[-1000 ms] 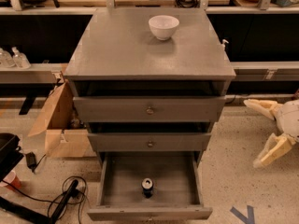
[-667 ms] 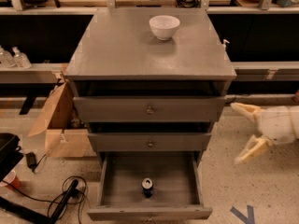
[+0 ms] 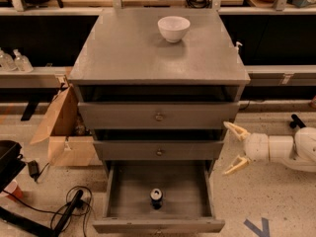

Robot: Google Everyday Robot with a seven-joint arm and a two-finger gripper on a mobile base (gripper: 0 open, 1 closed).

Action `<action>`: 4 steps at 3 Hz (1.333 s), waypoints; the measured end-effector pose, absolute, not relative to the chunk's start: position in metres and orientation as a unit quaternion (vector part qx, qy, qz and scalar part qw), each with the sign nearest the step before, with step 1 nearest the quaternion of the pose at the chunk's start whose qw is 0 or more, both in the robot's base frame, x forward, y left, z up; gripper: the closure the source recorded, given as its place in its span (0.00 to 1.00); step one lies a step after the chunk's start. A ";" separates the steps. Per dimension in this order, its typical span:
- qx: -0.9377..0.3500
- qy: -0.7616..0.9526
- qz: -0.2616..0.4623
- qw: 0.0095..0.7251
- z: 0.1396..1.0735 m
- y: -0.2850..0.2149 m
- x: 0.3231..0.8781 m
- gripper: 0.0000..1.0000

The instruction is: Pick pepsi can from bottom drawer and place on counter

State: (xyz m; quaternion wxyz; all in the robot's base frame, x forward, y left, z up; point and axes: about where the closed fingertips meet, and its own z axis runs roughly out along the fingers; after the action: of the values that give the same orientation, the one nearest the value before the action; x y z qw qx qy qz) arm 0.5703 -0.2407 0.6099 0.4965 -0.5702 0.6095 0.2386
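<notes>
Shows the gripper (image 3: 226, 149) low beside the cabinet's (image 3: 158, 116) right edge, fingers (image 3: 236, 131) spread wide and empty, seemingly poised to reach the can (image 3: 156, 197) standing upright near the front wall of the pulled-out bottom drawer (image 3: 131, 189). Shows the matte grey counter (image 3: 133, 51) bearing only a white bowl (image 3: 174, 28) toward the back, hence room for the can. Includes a speckled floor (image 3: 269, 199) with cardboard box (image 3: 61, 132) and cables (image 3: 74, 201) at left.

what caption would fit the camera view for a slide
Cream two-finger end effector hovers open beside the pulled-out grey wooden bottom drawer, where a small dark blue pepsi can stands upright.
</notes>
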 end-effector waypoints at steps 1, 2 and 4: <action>-0.558 0.610 0.248 0.505 0.566 -0.245 0.575 0.00; -0.558 0.610 0.248 0.505 0.566 -0.245 0.575 0.00; -0.526 0.619 0.314 0.490 0.444 -0.176 0.543 0.00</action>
State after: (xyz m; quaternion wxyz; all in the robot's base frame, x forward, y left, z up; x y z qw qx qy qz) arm 0.5433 -0.1756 0.4438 0.4901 -0.5265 0.6194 0.3145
